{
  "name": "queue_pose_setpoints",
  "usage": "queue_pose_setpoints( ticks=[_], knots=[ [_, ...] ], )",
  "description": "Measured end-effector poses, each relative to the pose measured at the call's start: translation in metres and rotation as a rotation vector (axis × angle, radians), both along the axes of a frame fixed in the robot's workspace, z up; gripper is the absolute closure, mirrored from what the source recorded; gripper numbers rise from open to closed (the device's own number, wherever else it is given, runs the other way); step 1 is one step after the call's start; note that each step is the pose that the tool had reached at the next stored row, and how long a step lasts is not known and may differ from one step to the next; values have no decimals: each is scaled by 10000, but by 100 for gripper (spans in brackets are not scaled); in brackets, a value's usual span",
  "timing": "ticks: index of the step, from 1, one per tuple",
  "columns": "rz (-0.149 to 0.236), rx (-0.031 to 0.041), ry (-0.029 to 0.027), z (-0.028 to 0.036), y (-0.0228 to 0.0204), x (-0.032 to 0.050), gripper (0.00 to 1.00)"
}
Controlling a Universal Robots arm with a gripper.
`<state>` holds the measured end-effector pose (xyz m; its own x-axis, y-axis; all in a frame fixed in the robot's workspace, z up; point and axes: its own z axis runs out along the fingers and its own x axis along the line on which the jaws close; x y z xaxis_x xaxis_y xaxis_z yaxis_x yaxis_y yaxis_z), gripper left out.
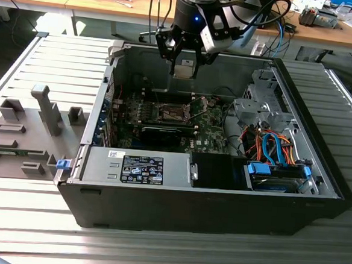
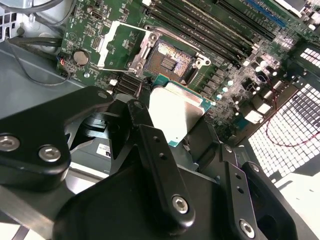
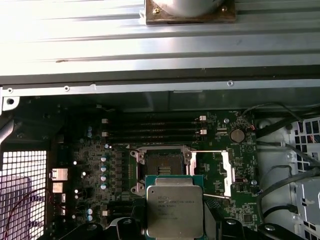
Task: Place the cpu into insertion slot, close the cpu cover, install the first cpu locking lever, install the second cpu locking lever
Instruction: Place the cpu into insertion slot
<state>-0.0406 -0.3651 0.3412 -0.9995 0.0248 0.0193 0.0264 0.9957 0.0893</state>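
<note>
The black metal computer case [image 1: 158, 209] lies open beneath the claw [image 1: 184, 66], which clamps the flat, silver-topped square cpu [image 3: 175, 212], its edges partly hidden by black fingers [image 2: 150, 145]. Below the claw the gold-brown insertion slot [image 3: 163, 164] sits bare, its thin silvery cpu cover [image 3: 229, 172] swung open beside it.

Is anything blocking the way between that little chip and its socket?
Nothing visible does. The gripper holds the cpu above the bare insertion slot, and the cpu cover lies open to one side.
</note>
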Motion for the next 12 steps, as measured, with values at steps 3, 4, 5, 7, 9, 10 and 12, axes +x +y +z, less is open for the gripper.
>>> queue_pose_setpoints(
  ticks=[3,4,5,7,9,10,12],
  knots=[
    [0,0,0,-8,0,0,46],
    [0,1,0,-11,0,0,46],
    [0,1,0,-13,0,0,46],
    [0,1,0,-18,0,0,46],
    [0,1,0,-23,0,0,46],
    [0,0,0,-24,0,0,46],
    [0,0,0,-30,0,0,46]
  ],
)
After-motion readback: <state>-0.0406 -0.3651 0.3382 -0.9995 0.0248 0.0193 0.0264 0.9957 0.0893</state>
